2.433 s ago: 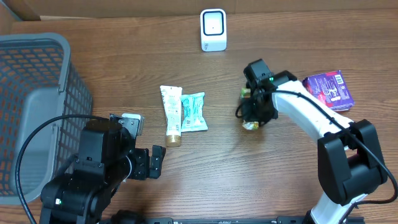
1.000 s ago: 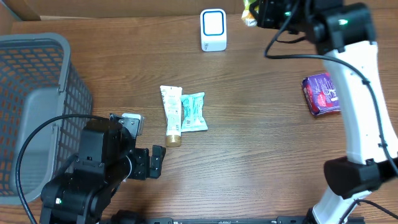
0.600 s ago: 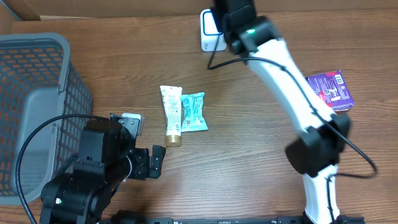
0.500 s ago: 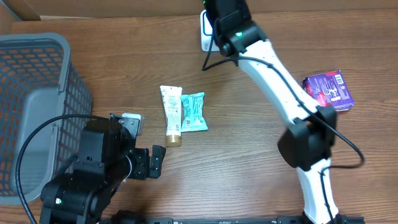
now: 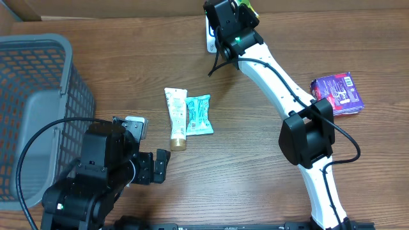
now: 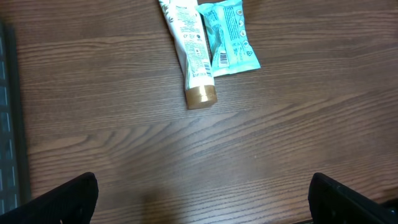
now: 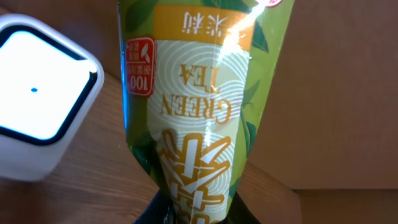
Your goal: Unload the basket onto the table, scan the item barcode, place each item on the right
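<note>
Overhead: straight down, whole table (image 5: 255,179). Left wrist: downward, nearer, sharing tube (image 6: 191,50) and teal packet (image 6: 227,31) with overhead. Right wrist: very close, facing scanner (image 7: 37,93) at far edge.

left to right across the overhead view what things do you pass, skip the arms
basket → tube → teal packet → green tea packet → purple pack

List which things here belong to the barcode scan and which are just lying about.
For the job: green tea packet, held by the right gripper; white scanner.
Lying about: cream tube, teal packet, purple packet, grey basket.
</note>
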### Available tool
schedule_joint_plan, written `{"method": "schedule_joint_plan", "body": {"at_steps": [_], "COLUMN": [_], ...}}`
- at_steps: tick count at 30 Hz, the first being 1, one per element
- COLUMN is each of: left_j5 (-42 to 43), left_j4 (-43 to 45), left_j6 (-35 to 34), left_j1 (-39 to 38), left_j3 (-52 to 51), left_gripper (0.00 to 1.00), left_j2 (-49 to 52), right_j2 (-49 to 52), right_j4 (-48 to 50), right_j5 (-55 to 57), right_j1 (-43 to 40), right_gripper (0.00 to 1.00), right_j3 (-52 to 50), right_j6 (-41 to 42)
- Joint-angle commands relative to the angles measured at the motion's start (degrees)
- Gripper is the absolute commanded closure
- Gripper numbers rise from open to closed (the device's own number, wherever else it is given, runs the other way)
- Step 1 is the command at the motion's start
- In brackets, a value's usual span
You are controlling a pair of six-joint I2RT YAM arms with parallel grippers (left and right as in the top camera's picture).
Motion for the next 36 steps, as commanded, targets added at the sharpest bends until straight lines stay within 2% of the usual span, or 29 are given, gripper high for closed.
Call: {"method": "schedule_joint_plan", "body": {"at_steps": [1, 5, 9, 16, 18, 22, 36], "left_j5": [-0.6, -0.6, -0.6, -0.6, -0.6, -0.6, -0.6], "left_j4": [0.2, 0.2, 0.2, 0.2, 0.2, 0.2, 0.2], "left_j6": [-0.6, -0.6, -0.6, -0.6, -0.6, -0.6, -0.6], "left_j1": [0.3, 0.3, 0.3, 0.3, 0.3, 0.3, 0.3], "left_j3": [0.1, 0.1, 0.1, 0.1, 0.1, 0.1, 0.1], "left_gripper": [0.0, 0.01, 0.0, 0.01, 0.01, 0.0, 0.01], "left_j2": [0.0, 0.0, 0.0, 0.0, 0.0, 0.0, 0.0], "right_j2": [-2.6, -4.8, -7.5, -10.1, -10.1, -10.1, -10.1], "right_j4": [-1.9, -14.8, -26.6, -36.8, -38.8, -40.2, -39.5], "right_j5": [1.7, -11.8, -34.0, -69.7, -74.1, -75.8, -76.7], "right_j1": [0.6, 3.0, 3.9, 2.1, 1.0, 0.4, 0.4], "right_gripper": [0.96, 0.96, 0.96, 0.96, 0.96, 0.96, 0.96], "right_j3": [1.5, 1.5, 1.5, 1.5, 1.5, 1.5, 1.5], "right_j6": [0.6, 5.9, 8.1, 11.0, 15.0, 20.1, 20.7]}}
